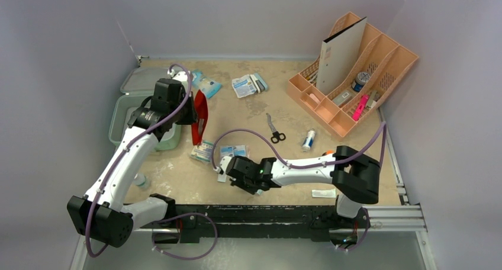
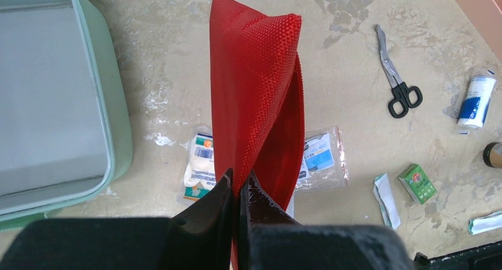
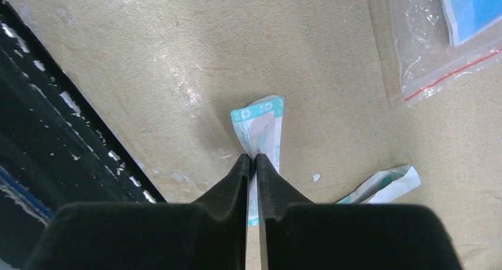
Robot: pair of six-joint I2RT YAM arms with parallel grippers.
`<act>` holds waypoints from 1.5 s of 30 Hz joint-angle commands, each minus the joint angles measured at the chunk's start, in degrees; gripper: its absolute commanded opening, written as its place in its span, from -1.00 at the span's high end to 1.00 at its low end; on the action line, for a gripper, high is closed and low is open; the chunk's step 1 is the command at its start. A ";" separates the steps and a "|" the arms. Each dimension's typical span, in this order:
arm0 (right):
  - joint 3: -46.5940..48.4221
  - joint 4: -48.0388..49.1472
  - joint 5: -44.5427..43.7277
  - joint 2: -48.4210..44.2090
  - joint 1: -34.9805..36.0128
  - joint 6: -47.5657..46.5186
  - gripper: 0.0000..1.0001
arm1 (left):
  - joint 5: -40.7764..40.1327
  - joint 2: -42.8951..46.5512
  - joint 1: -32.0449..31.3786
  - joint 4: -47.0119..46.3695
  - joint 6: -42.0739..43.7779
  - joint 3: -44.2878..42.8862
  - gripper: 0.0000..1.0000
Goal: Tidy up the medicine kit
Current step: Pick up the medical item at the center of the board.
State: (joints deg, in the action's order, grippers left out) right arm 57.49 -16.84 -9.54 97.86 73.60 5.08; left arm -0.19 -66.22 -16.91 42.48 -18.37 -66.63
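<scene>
**Both grippers pinched shut, kit lying open at the left**

Nearest the bases, the right gripper [image 3: 253, 163] is low over the table [image 1: 248, 113], fingers drawn together on a white-and-teal sachet [image 3: 260, 125] whose free end lies flat on the surface; a second sachet [image 3: 385, 184] lies just beside it to the right, and a clear zip bag [image 3: 438, 39] lies beyond; a white wrapper strip [image 1: 323, 193] sits near the front edge by the right arm's base.

Further in, the left gripper [image 2: 240, 190] has its fingers clamped tight on one edge of the red pouch [image 2: 254, 86], which hangs folded lengthwise; whether its free end touches the table cannot be told; two bagged packets [image 2: 201, 163] lie on the table under and on either side of it; a small green box [image 2: 417, 183] lies off to the right.

Mid-table, black-handled scissors [image 1: 274, 129] lie flat, with a blue-and-white bandage roll [image 1: 308, 140] near them on the right.

The medicine kit [image 1: 118, 125] is at the left side, beside the left arm and apart from the pouch; it is open, lid laid back toward the far wall.

Farthest, loose packets [image 1: 248, 84] lie near the back; the peach organizer [image 1: 388, 60] stands in the far right corner, a white binder [image 1: 342, 54] upright in it.
</scene>
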 commanded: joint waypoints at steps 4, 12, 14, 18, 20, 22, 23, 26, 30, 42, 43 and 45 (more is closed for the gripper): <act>3.54 -3.59 -1.73 -5.27 0.31 2.27 0.91 | 1.56 0.56 0.10 -1.96 0.62 0.53 1.00; 6.33 -3.35 3.31 -13.13 -8.62 12.30 1.00 | 3.65 0.47 0.08 -2.52 -0.07 0.58 1.00; 6.44 -1.33 5.34 -14.77 -11.77 15.77 1.00 | 4.66 0.61 0.06 -2.94 -0.25 0.77 1.00; 7.86 3.81 6.60 -16.48 -14.65 20.68 1.00 | 6.20 0.06 0.03 -3.30 -0.35 1.09 1.00; 8.59 6.55 6.54 -16.41 -15.46 23.08 1.00 | 6.65 -0.19 0.03 -3.81 -0.35 1.46 1.00; 9.47 9.03 7.21 -16.23 -16.30 24.68 1.00 | 7.43 -0.67 0.03 -4.06 -0.34 1.52 1.00; 10.15 9.81 7.17 -16.14 -16.78 25.43 1.00 | 7.79 -1.00 0.03 -4.00 -0.35 1.36 1.00; 11.68 12.20 7.37 -15.99 -18.47 28.75 1.00 | 8.42 -1.35 0.03 -4.15 -0.43 1.32 1.00; 13.06 15.97 7.35 -15.25 -20.00 35.30 1.00 | 8.73 -1.12 0.07 -4.37 -0.37 1.24 1.00; 13.71 31.05 7.07 -12.21 -21.13 51.52 1.00 | 11.27 -0.99 0.10 -4.79 -1.05 1.48 1.00; 14.04 31.64 7.30 -11.60 -21.13 52.01 1.00 | 11.48 -0.95 0.10 -4.78 -1.08 1.50 1.00; 14.84 31.93 7.51 -10.21 -21.13 53.07 1.00 | 11.69 -0.72 0.12 -5.01 -1.18 1.50 1.00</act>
State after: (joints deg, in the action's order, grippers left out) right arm 69.52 8.80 -2.74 85.91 52.64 52.95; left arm 9.72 -67.77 -16.91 39.94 -18.92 -65.28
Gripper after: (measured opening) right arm 0.005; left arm 0.008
